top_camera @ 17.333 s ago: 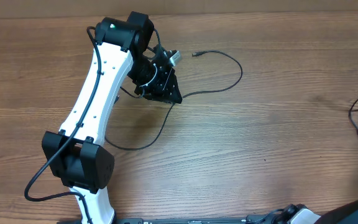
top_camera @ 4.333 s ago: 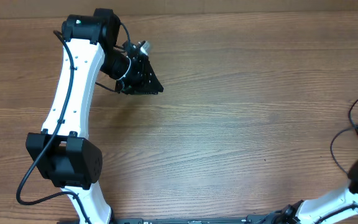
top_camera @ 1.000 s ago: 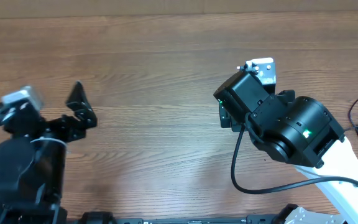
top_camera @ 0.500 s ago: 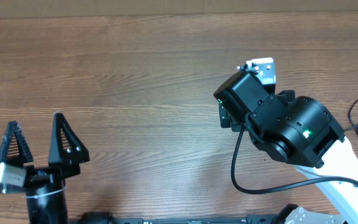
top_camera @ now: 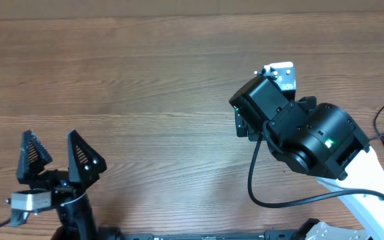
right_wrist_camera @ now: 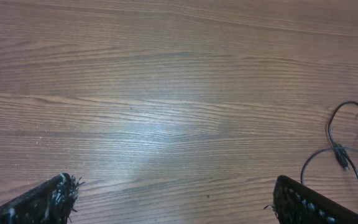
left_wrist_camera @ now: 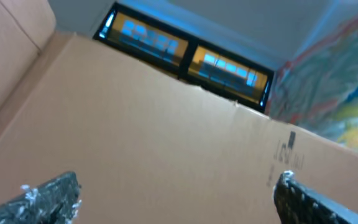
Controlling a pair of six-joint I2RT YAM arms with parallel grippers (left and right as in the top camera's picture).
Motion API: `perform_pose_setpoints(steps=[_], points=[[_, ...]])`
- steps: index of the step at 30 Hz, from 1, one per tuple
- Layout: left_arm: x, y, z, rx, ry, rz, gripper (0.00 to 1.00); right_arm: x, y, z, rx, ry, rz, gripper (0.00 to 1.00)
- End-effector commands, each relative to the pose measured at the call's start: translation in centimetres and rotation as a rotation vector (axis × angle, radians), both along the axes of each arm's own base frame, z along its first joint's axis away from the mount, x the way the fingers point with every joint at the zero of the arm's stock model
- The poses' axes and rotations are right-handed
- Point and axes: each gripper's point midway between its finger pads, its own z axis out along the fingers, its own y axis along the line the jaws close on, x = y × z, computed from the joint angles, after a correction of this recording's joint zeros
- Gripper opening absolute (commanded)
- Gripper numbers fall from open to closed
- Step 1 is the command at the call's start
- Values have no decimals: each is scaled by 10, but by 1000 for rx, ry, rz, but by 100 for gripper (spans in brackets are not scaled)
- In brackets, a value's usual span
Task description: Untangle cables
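Left gripper at 7 o'clock, ridged black fingers wide, empty, tilted up; right gripper at 4 o'clock, equally wide, empty, over matte wood-grain table; cables, thin black loops with small plugs, at 3 o'clock edge, apparently crossing, so untangling seems unfinished.

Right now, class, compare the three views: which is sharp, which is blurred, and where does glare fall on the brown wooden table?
Overhead view: evenly lit and sharp, the grain of the brown wooden table clear. Left wrist view: soft and blurred, tilted up at a tan cardboard panel. Right wrist view: sharp, a pale glare patch mid-table, thin black cables crisp at the right edge.
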Motion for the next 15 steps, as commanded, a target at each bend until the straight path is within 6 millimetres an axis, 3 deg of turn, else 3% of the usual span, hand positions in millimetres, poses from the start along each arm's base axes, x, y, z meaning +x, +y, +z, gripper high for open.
perform_pose_setpoints(steps=[1, 11, 15], points=[[3, 2, -18, 7, -3, 19, 100, 0, 0, 1, 4, -8, -3, 100], [8, 7, -59, 91, 89, 120, 100, 0, 0, 1, 4, -8, -3, 100], [19, 12, -78, 105, 176, 152, 99, 0, 0, 1, 4, -8, -3, 100]])
